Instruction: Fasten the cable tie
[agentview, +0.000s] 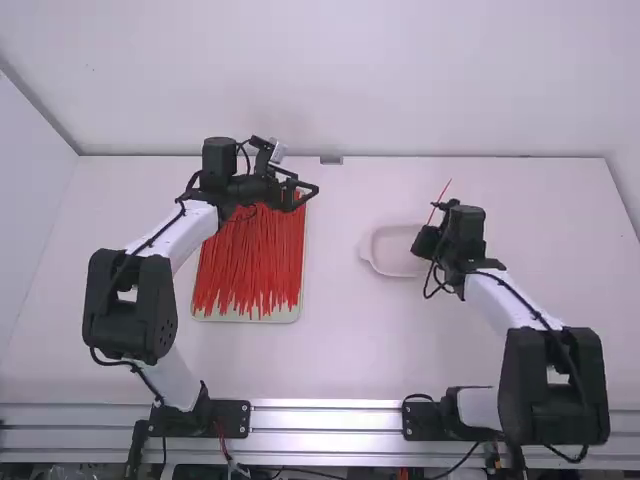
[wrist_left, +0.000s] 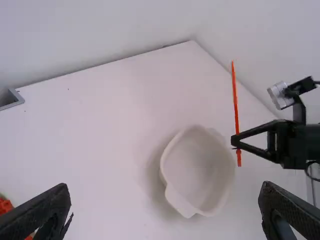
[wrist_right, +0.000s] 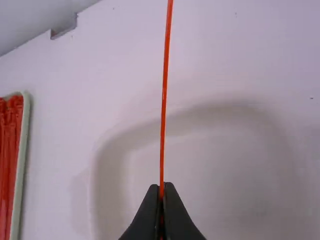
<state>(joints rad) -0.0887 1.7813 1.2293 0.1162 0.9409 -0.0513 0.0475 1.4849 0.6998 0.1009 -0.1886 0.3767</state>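
Observation:
A single red cable tie (wrist_right: 164, 100) stands straight out of my right gripper (wrist_right: 161, 189), which is shut on its lower end. In the high view this gripper (agentview: 433, 226) hangs over the right rim of a white bowl (agentview: 392, 251), and the tie (agentview: 441, 196) slants up and away. A pile of red cable ties (agentview: 250, 260) lies on a pale tray (agentview: 250, 318) at centre left. My left gripper (agentview: 299, 190) hovers open above the tray's far right corner, holding nothing. From the left wrist, the bowl (wrist_left: 197, 172) and the held tie (wrist_left: 234, 100) lie ahead.
A small metal bracket (agentview: 331, 159) sits at the table's back edge. Walls close the table at the back and left. Open white tabletop lies between tray and bowl, and to the right of the bowl.

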